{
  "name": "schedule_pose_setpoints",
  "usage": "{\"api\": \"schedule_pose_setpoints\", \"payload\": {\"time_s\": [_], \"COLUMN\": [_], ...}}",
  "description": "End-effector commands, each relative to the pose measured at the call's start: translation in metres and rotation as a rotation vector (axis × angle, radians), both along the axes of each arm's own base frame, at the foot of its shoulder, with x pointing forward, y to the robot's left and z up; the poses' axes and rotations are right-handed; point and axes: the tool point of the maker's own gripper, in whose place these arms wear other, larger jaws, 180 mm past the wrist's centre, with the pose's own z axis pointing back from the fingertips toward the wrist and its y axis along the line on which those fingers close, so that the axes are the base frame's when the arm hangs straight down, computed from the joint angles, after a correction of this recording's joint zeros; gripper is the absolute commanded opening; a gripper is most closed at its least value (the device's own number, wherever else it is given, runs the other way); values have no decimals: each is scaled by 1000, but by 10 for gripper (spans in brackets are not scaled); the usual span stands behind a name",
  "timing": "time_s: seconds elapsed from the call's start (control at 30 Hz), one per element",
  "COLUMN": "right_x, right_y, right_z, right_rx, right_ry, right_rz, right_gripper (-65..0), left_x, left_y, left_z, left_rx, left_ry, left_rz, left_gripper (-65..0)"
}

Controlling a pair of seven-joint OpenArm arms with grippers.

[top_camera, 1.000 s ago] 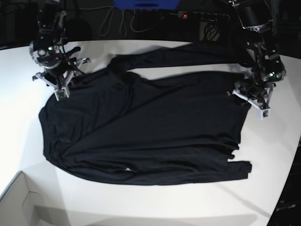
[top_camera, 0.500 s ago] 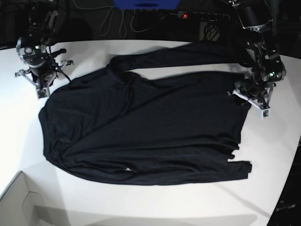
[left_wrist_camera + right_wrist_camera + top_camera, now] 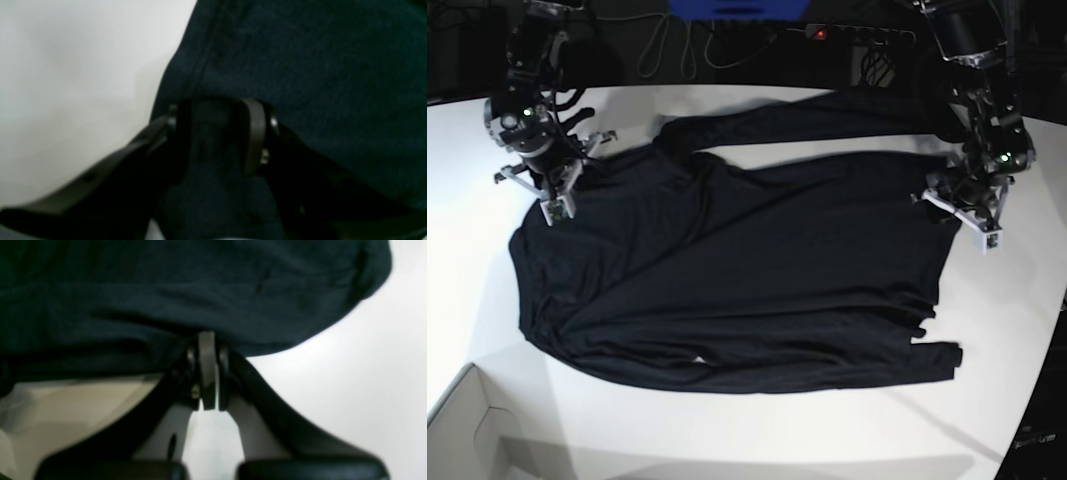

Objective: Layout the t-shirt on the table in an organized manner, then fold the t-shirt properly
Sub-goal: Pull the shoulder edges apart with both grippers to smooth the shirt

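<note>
Back at the upper left, the right gripper [image 3: 555, 200] is closed, seemingly empty, while the left gripper [image 3: 217, 133] hovers part open over the shirt [image 3: 737, 270], spread mid-table [image 3: 757, 430], soft and limp, best taken by its edges.

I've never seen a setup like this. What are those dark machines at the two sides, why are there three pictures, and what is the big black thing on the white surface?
The machines are two robot arms. One picture looks down from above; the other two come from small cameras on each arm's wrist, looking along its tool. A black long-sleeved t-shirt lies spread on the white table. The left tool, on the overhead picture's right, hovers part open over the shirt, holding nothing. The right tool, on the overhead picture's left, is shut at the shirt's edge; whether it pinches any cloth is hard to tell.
</note>
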Motion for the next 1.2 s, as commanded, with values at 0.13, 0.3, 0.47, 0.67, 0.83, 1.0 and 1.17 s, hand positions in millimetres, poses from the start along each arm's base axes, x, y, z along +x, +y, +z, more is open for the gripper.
{"api": "schedule_pose_setpoints", "payload": {"time_s": [0.13,0.3,0.47,0.67,0.83,1.0,1.17], "right_x": [19,31,38,43,37,18,-4], "right_y": [6,16,21,27,21,-1,-20], "right_z": [1,2,6,9,0,-20,-12], "right_rx": [22,29,31,32,20,-17,-63], "right_ry": [-26,-38,-53,-63,-34,43,43], "right_rz": [14,37,48,70,69,67,45], "right_gripper": [-650,-650,-650,-650,-650,-650,-650], "left_x": [-6,-6,-6,-5,2,5,15], "left_y": [4,4,3,3,5,10,8], "left_z": [-3,-3,-3,-3,3,7,32], "left_rx": [15,15,15,15,15,22,49], "left_ry": [41,41,41,40,20,14,-53], "left_rz": [0,-1,-3,-3,2,3,-12], "left_gripper": [-414,-414,-414,-414,-414,-414,-414]}}
